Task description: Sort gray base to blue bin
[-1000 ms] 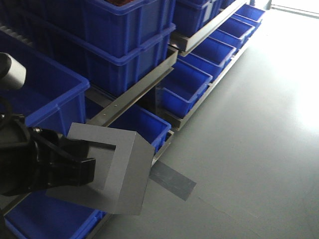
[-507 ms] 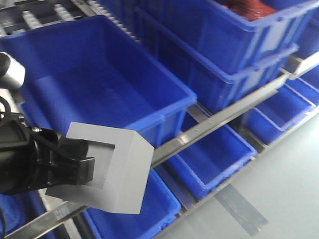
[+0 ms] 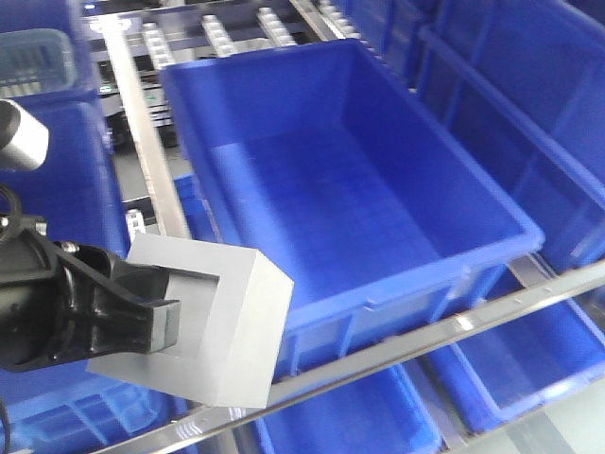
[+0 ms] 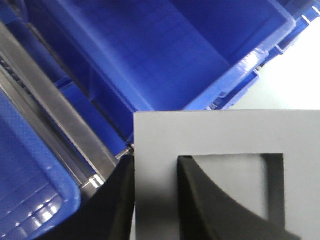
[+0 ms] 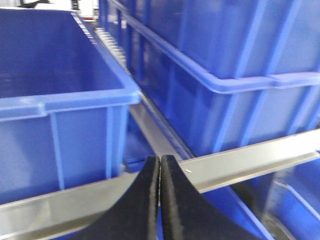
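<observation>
At the front view's lower left, the left tool (image 3: 163,322) grips the gray base (image 3: 222,331) by one wall (one finger inside its recess), beside the blue bin (image 3: 492,241) at centre, while the right tool (image 5: 160,185) is pinched together, empty.

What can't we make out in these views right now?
- gray base: lower edge cut off by the frame, left wrist view; back face hidden, front view.
- blue bin: near-left corner hidden behind the gray base, front view.
- left pincer: body cut off by the left edge, front view.
- right pincer: shut; absent from the front view, so its place relative to the blue bin is unclear.
</observation>
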